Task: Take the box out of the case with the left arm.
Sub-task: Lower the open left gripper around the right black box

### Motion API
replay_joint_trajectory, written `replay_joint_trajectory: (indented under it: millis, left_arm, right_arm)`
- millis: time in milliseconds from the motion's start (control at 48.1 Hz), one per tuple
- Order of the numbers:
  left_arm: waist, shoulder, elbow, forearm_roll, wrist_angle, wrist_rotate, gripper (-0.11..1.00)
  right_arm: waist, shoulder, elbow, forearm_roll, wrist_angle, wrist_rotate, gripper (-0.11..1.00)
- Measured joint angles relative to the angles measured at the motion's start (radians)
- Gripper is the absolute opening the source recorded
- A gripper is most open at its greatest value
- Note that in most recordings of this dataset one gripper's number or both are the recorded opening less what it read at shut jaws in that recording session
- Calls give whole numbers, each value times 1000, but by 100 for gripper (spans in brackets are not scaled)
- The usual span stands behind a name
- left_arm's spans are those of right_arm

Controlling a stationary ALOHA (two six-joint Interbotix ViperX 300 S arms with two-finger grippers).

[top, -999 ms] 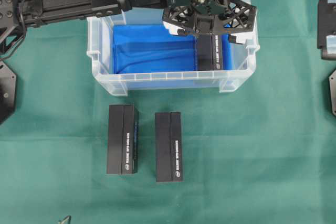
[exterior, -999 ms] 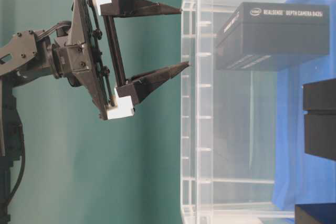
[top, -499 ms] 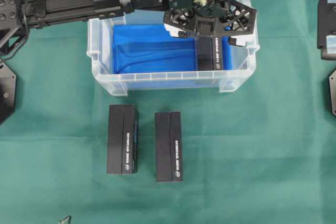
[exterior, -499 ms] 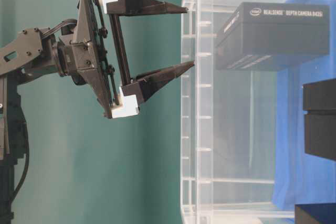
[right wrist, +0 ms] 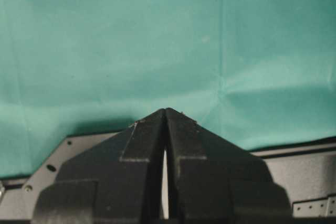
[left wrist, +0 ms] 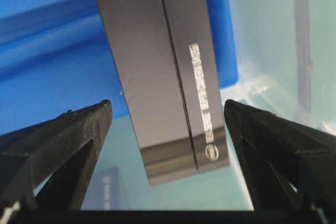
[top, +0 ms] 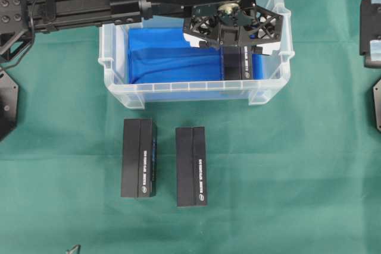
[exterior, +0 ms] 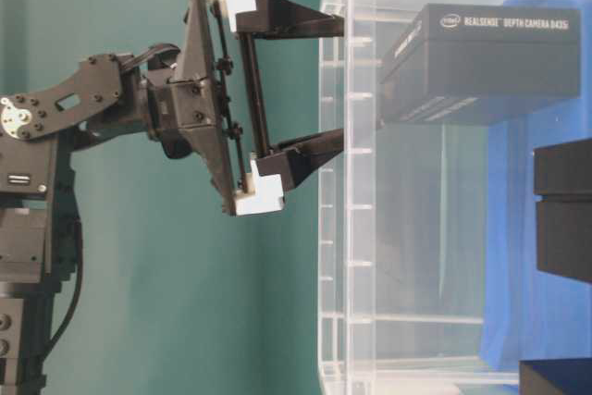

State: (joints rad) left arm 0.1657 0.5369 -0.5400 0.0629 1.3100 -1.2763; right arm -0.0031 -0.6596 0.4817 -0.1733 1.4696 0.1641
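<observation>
The clear case stands at the back of the green cloth, lined with a blue sheet. One black box lies at its right end. My left gripper hangs open directly over that box. In the table-level view its fingertips reach the case's rim, just short of the box. In the left wrist view the box lies ahead, between the spread fingers, untouched. My right gripper is shut on nothing above the cloth.
Two more black boxes lie side by side on the cloth in front of the case. Parts of the right arm sit at the right edge. The left arm's long black links cross the case's back left corner.
The left gripper has gone down toward the case, still open. Its fingertips went from short of the rim to level with it. The boxes have not moved.
</observation>
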Motion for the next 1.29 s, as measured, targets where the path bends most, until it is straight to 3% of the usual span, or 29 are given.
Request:
replay_joint_trajectory:
  millis: [624, 1290]
  left_arm:
    - [3, 0, 44, 2, -64, -60, 89]
    - [15, 32, 69, 2, -101, -63, 89]
  right_arm:
    - [2, 0, 0, 0, 0, 0, 0]
    - [0, 2, 0, 2, 0, -3, 0]
